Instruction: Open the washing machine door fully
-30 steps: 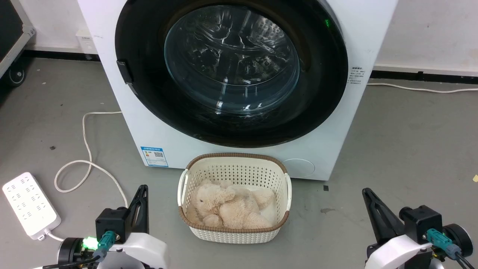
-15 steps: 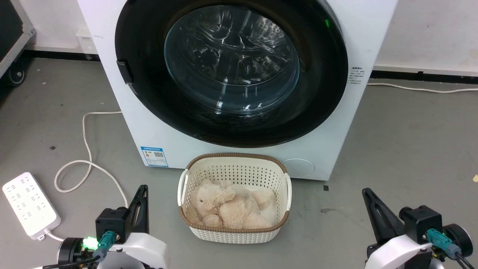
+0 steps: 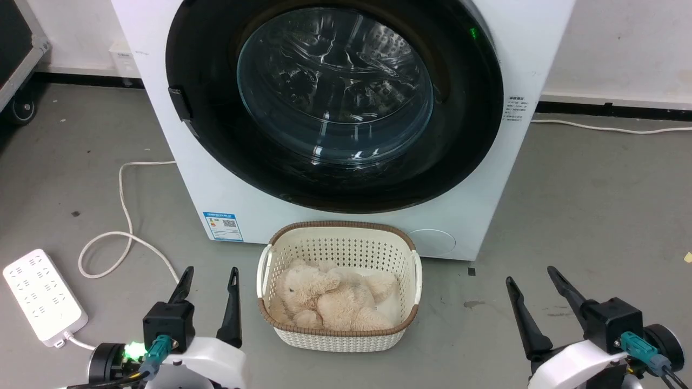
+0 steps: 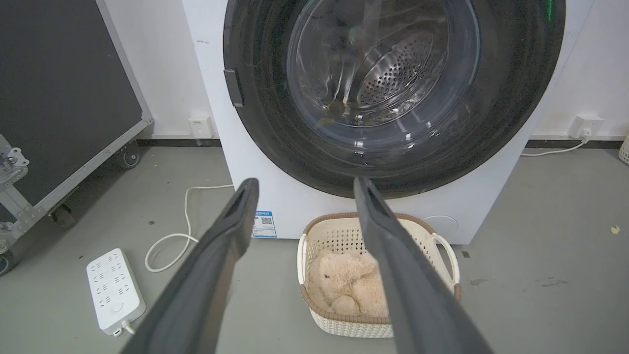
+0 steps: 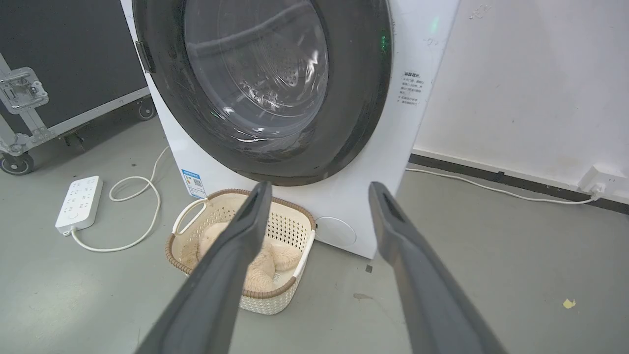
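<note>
We look over a smooth grey floor (image 3: 594,205), scuffed and spotted in places, under soft, even light. A white wall (image 3: 621,43) runs behind it, edged by a black baseboard (image 3: 621,111), and a white cable (image 3: 611,129) trails along it to a wall socket (image 4: 585,125). On the left we see a black flight case (image 4: 64,88) on casters (image 4: 130,156). A white power strip (image 3: 42,296) lies on the floor with its cord (image 3: 151,162) looped.

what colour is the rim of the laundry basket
The rim is brown, on a cream basket; clearest in the head view.
</note>
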`<state>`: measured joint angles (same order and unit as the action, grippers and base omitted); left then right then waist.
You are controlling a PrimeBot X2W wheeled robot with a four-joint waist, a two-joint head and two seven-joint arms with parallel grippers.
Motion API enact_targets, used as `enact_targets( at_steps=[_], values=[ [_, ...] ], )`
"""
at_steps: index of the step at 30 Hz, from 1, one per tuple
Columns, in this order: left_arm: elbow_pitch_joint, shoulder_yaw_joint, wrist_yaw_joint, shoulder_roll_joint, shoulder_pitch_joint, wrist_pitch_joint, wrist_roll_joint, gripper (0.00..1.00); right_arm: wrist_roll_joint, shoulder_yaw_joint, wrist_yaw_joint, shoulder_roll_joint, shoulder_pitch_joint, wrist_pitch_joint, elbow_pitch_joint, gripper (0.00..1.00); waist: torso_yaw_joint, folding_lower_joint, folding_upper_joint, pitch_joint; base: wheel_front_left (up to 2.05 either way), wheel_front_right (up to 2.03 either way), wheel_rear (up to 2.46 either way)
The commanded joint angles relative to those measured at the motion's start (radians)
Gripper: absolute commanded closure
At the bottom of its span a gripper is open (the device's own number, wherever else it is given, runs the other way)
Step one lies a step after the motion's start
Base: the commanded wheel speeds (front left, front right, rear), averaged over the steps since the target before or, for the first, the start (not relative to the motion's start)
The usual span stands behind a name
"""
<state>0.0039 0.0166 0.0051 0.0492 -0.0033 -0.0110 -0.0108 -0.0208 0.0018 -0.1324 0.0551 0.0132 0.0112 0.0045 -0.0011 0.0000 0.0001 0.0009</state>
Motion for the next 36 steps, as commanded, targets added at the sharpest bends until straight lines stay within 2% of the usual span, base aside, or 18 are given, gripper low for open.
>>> enact_targets(
  at_steps=[1,16,36],
  values=[
    [-0.001,0.005,0.008,0.000,0.004,-0.011,-0.003,0.00,-0.015,0.000,0.000,0.003,0.004,0.011,-0.001,0.00,0.000,0.0000,-0.0001,0.000,0.00,0.00,0.00],
    [-0.011,0.043,0.041,0.000,-0.003,-0.047,-0.009,0.00,-0.049,-0.014,0.000,0.025,-0.008,0.047,0.004,0.00,0.004,0.0000,-0.0001,0.031,0.00,0.00,0.00],
    [-0.036,0.107,0.097,0.000,-0.051,-0.089,-0.006,0.00,-0.203,-0.034,0.001,0.150,-0.146,0.058,-0.010,0.00,0.020,0.0000,-0.0001,0.135,0.00,0.00,0.00]
  ],
)
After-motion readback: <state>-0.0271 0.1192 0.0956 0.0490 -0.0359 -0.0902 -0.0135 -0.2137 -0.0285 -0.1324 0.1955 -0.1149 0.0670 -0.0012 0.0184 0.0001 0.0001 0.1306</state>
